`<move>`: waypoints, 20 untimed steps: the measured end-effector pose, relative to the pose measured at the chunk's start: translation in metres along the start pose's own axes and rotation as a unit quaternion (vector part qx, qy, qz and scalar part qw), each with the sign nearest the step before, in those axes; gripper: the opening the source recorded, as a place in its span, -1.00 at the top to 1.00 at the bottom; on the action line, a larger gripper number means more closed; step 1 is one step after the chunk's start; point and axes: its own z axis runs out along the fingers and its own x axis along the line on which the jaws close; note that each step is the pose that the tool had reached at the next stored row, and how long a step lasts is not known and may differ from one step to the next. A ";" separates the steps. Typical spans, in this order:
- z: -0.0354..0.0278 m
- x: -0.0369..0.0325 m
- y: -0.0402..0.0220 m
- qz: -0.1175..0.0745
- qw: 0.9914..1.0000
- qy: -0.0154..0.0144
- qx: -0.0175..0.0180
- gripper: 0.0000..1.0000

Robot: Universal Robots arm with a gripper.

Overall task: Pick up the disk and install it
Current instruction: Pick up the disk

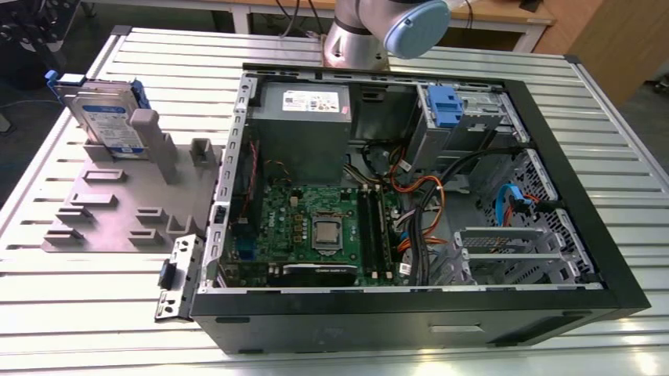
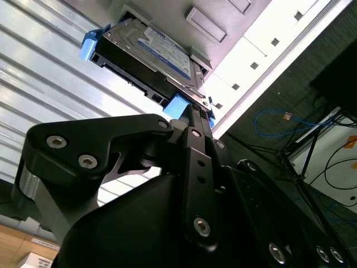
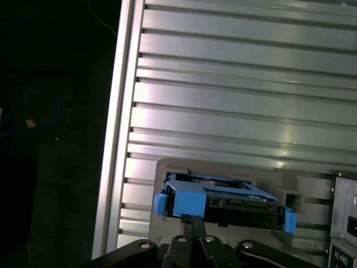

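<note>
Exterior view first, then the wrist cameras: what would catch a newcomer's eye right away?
An open computer case dominates the middle of the slatted metal table, its green circuit board bare. At the exterior view's left the disk, silver with blue rails, stands upright in a grey holder. In the second wrist view the black gripper points toward the disk's blue rail.

We see a big table [image 1: 63,313] made of shiny metal strips. The floor [image 1: 15,125] beside it is dark. Behind the table stands a wooden desk [image 1: 502,14]. A brown cupboard [image 1: 616,39] is at the exterior view's right. In the second wrist view, a blue cable [image 2: 273,120] lies on the floor.
</note>
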 end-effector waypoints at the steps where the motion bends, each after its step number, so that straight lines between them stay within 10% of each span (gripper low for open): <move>1: 0.0000 0.0000 0.0000 -0.001 1.000 0.000 0.000 0.79; 20: 0.0000 0.0000 0.0000 -0.014 1.000 0.001 0.000 0.79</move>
